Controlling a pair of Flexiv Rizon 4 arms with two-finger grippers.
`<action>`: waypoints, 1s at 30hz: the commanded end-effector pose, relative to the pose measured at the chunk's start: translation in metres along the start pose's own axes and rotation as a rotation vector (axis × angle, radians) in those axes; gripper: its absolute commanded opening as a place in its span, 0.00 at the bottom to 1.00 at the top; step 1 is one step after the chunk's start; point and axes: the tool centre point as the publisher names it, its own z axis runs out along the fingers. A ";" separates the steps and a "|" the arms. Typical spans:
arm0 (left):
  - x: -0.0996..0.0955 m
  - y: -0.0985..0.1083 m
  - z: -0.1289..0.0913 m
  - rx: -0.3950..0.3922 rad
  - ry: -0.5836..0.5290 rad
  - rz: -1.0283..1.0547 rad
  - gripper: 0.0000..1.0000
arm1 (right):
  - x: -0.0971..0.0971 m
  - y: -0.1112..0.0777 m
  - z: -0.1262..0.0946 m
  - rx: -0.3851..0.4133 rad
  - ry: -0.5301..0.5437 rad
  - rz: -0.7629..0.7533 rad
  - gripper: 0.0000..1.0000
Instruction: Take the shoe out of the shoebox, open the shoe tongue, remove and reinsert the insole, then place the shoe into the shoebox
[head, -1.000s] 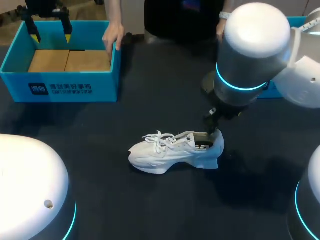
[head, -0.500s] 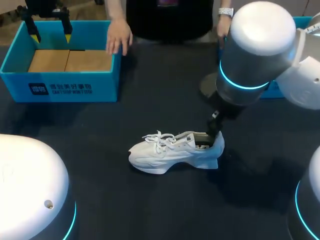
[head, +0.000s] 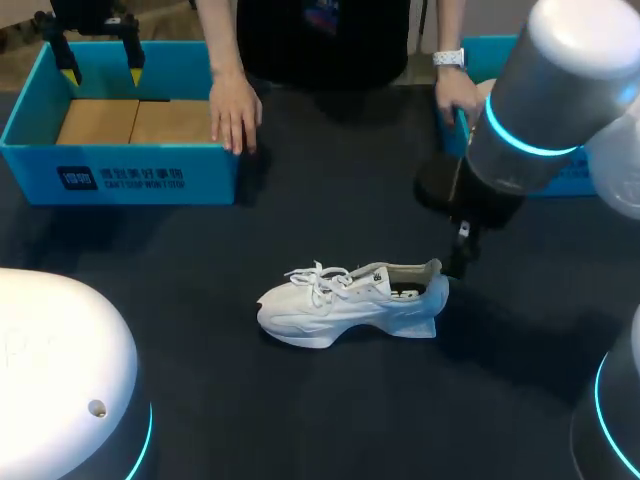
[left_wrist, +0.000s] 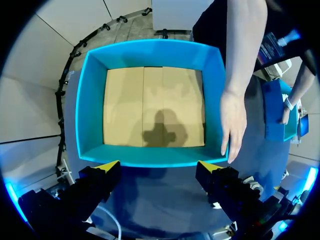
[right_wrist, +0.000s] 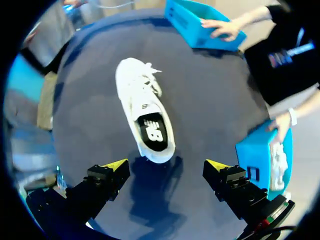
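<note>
1. The white shoe stands on its sole on the dark table, outside the box.
2. The right gripper hangs above and just behind the heel, fingers wide apart, empty.
3. The left gripper hovers over an edge of the blue shoebox, fingers apart, empty.
4. A person's hand rests on the shoebox wall.

Dark table — white shoe, blue shoebox

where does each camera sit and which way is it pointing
Head view: above, behind, looking down on shoe and shoebox; left arm and right arm show.
Left wrist view: on that wrist, looking into the shoebox; open left gripper shows.
Right wrist view: on that wrist, above the shoe; open right gripper shows.
Head and right wrist share the shoe.
</note>
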 end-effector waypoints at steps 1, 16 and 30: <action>0.000 0.000 0.000 0.000 -0.001 0.000 1.00 | -0.001 -0.017 -0.001 -0.109 0.065 -0.149 1.00; 0.000 0.000 0.000 0.000 -0.001 0.000 1.00 | -0.003 -0.024 0.009 -0.234 0.090 -0.165 1.00; 0.000 0.000 0.000 0.000 -0.001 0.000 1.00 | -0.008 -0.060 0.038 -0.554 0.089 -0.101 1.00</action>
